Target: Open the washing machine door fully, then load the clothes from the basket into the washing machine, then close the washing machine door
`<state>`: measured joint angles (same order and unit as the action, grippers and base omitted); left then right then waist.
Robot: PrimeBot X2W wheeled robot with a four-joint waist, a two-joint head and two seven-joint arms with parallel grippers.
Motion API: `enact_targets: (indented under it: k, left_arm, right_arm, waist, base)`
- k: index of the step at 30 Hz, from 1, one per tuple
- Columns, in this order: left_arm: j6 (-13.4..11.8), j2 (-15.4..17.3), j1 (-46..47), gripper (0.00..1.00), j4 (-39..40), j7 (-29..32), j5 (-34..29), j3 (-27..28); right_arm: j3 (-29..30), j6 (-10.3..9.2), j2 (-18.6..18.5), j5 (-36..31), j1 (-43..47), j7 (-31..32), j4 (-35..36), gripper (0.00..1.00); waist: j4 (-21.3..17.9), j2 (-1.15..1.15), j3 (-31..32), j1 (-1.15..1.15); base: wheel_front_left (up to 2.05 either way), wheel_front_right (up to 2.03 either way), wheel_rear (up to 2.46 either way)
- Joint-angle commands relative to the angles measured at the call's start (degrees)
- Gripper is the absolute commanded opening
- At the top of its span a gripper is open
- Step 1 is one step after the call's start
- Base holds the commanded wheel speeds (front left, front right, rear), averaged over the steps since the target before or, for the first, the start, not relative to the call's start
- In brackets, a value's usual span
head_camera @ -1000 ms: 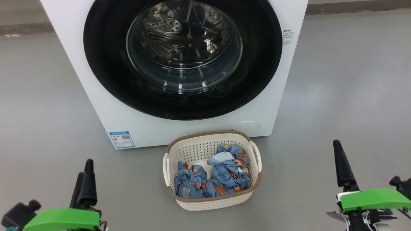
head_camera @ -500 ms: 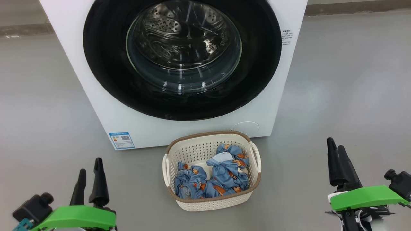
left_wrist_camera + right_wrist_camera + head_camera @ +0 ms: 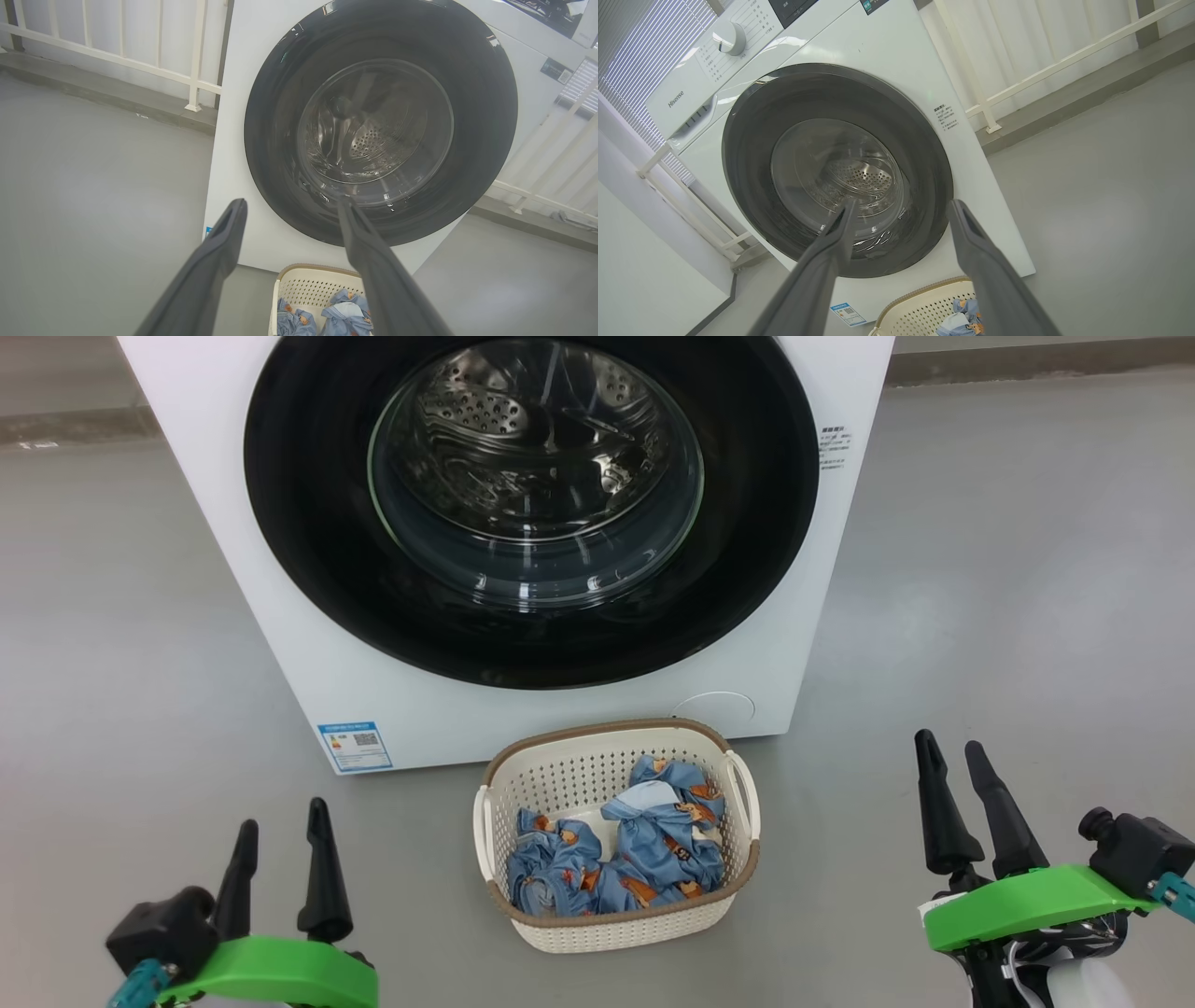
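Here, crumpled blue clothes (image 3: pixel 616 854) fill perforated basket (image 3: pixel 616 926)

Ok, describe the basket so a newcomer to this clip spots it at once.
Find the big white front-loading washing machine with its round black-rimmed glass door. On the grey floor before it stands a small cream perforated plastic basket. Its brown woven-look rim and blue printed clothes inside set it apart.

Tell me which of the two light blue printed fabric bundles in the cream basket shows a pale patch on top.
The right-hand bundle, the taller one, with the patch at its top; the left-hand bundle lies lower and flatter.
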<state>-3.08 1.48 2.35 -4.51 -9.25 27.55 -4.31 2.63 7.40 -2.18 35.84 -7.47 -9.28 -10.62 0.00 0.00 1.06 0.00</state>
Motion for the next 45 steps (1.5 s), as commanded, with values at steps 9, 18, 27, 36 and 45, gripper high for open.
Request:
enact_targets:
  k: [9,18,27,36,45]
  left_arm:
    - [-2.0,1.2,2.4,1.0,-0.6,-2.3,-11.5,-0.6]
    - [-2.7,1.4,3.0,1.0,-3.5,-3.9,-18.7,-2.4]
    - [-4.2,1.5,3.4,1.0,-3.5,-5.4,-24.5,-3.0]
    - [-4.3,1.5,3.1,1.0,-4.5,-5.8,-25.0,-2.5]
    - [-1.8,1.4,2.8,1.0,-6.9,-5.8,-20.5,-1.9]
  right_arm:
    - [-2.0,0.07,-0.6,-10.0,-3.0,-2.3,-0.7,1.0]
    - [-2.2,0.08,-0.6,-17.8,-4.1,-3.8,-3.6,1.0]
    - [-2.8,0.09,-0.7,-24.5,-5.2,-5.4,-4.0,1.0]
    - [-2.8,0.09,-0.7,-25.5,-5.5,-5.7,-4.7,1.0]
    - [-2.8,0.09,-0.7,-24.3,-5.4,-5.7,-5.7,1.0]
  waist:
    - [0.0,0.0,0.3,0.0]
    - [0.0,0.0,0.4,0.0]
    - [0.0,0.0,0.3,0.0]
    - [0.1,0.0,0.6,0.0]
    - [0.1,0.0,1.2,0.0]
  base:
    - [0.0,0.0,0.0]
    - [0.0,0.0,0.0]
    - [0.0,0.0,0.0]
    - [0.0,0.0,0.0]
    - [0.0,0.0,0.0]
